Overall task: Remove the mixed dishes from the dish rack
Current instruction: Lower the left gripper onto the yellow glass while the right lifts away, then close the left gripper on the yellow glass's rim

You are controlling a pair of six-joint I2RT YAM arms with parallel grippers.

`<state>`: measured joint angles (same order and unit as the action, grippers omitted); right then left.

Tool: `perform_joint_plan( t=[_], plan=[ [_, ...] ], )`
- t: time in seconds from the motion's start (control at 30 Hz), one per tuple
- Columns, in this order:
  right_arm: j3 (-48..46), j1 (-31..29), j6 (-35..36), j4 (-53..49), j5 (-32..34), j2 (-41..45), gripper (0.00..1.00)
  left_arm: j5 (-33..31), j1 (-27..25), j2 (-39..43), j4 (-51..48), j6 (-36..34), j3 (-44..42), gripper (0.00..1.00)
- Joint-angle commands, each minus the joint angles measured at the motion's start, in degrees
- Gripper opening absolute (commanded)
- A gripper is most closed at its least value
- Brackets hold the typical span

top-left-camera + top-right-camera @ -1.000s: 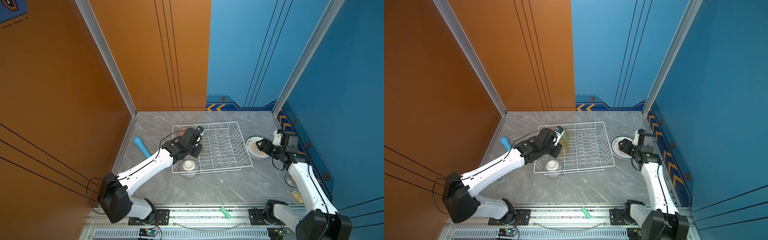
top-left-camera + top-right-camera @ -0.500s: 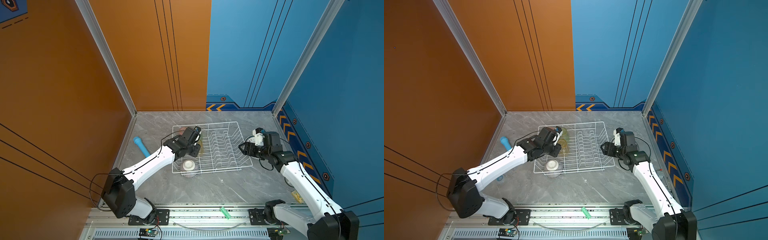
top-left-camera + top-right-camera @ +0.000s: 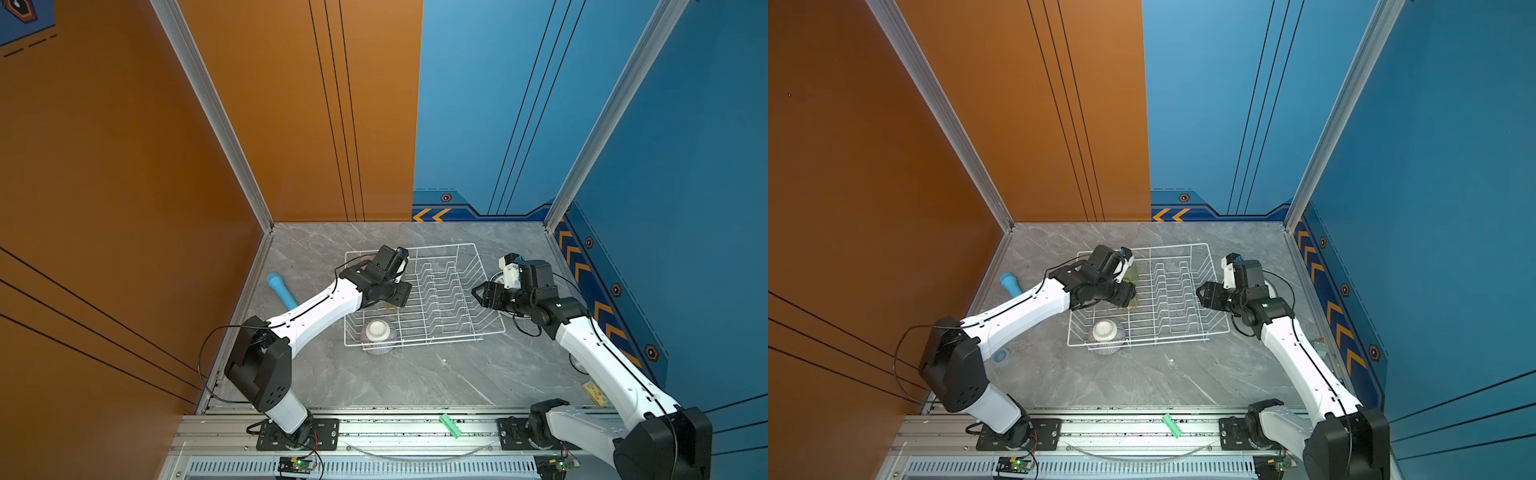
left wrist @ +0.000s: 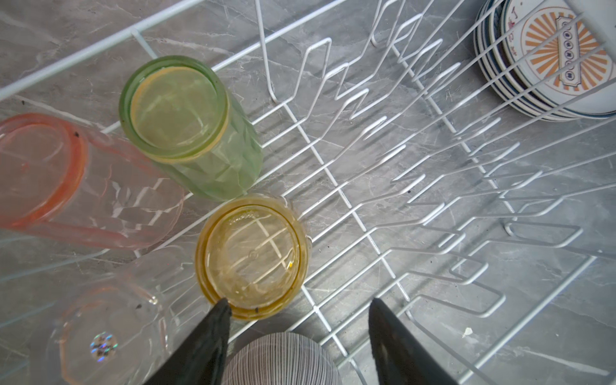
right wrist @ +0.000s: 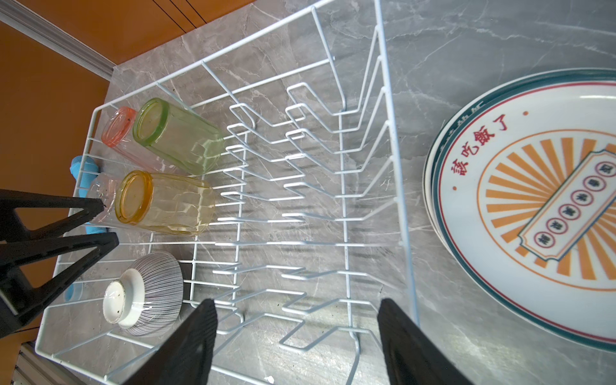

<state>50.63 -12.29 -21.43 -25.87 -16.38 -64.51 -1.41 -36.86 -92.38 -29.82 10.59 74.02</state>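
Blue cylinder [image 3: 282,291]: lies on the grey marble surface [image 3: 415,374], outside the rack's left end.
Left pincer [image 4: 296,305]: spread and gripping nothing. It hangs low over the rack's left end; in the left wrist view one fingertip [image 4: 220,308] sits right at the yellow tumbler's rim, and contact cannot be told.
Tumblers: four stand on end, close together, inside the rack's left end. They are pink [image 4: 40,170], green [image 4: 186,123], yellow [image 4: 251,256] and clear [image 4: 110,320]. The left arm hides most of them in both top views.
Striped bowl [image 3: 377,336]: upside down, white foot up, in the rack's near left corner, just beside the tumblers.
Dish rack [image 3: 440,291]: white wire basket in the middle of the surface. Its upright plate slots hold nothing.
Right pincer [image 5: 295,305]: spread and empty, poised at the rack's right rim and pointing in toward the slots.
Plates [image 5: 533,200]: a flat stack on the surface just right of the rack, outside it. The top plate shows an orange sunburst and red characters.
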Motion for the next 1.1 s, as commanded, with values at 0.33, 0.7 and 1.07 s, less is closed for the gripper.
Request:
perform_joint_plan(
  t=[0.33, 0.7, 1.07],
  plan=[
    [1.2, -0.6, -1.0, 1.2, 0.8, 0.3, 0.75, -5.6, -1.0, -0.5, -5.6, 0.4, 4.5, 0.91],
    [0.6, -0.6, -1.3, 1.4, 1.9, 1.7, 0.74, -10.7, -1.6, -8.8, -12.1, 0.1, 11.1, 0.91],
    [0.4, -0.6, -1.6, 2.0, 2.1, 1.1, 0.75, -9.3, 0.3, -14.6, -13.0, 0.6, 14.0, 0.87]
  ],
)
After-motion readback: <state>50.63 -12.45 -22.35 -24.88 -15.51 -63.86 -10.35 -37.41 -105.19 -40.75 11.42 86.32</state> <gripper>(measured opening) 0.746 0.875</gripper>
